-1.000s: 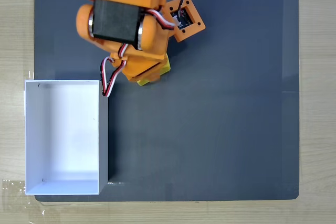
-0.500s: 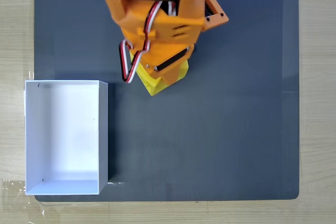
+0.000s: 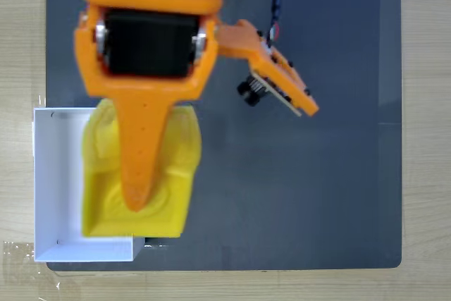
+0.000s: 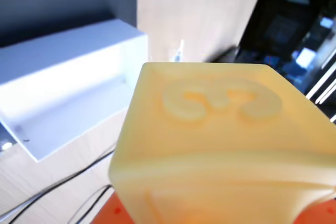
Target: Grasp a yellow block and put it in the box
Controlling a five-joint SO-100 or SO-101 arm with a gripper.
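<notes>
Holding the block [image 3: 176, 174] high above the mat, the gripper [image 3: 137, 199] has its jaws clamped on the cube, which looms large in the fixed view because it sits close to that camera, well clear of the table. One orange finger [image 3: 141, 153] lies across the block's upper face there, tapering to a tip near the cube's lower edge; the other finger is hidden beneath, so the grip reads as a pinch across two opposite faces. Lifted this way, the block can pass over the thin white wall without knocking it. From above, the block overlaps the right half of the box [image 3: 53, 174], covering its right wall and part of the floor, which suggests the carry is close to the drop point but perhaps not centred yet. In the wrist view the block [image 4: 220, 145] takes up most of the picture, an embossed mark like a "3" showing on its near face, and the box [image 4: 68, 87] lies beyond it to the left, open top showing and floor bare. The dark mat [image 3: 296, 188] lies under the box and arm. My judgement is that the remaining work is small: shift a little further over the floor, lower if needed, then release. Letting go now risks the cube striking the right wall.
</notes>
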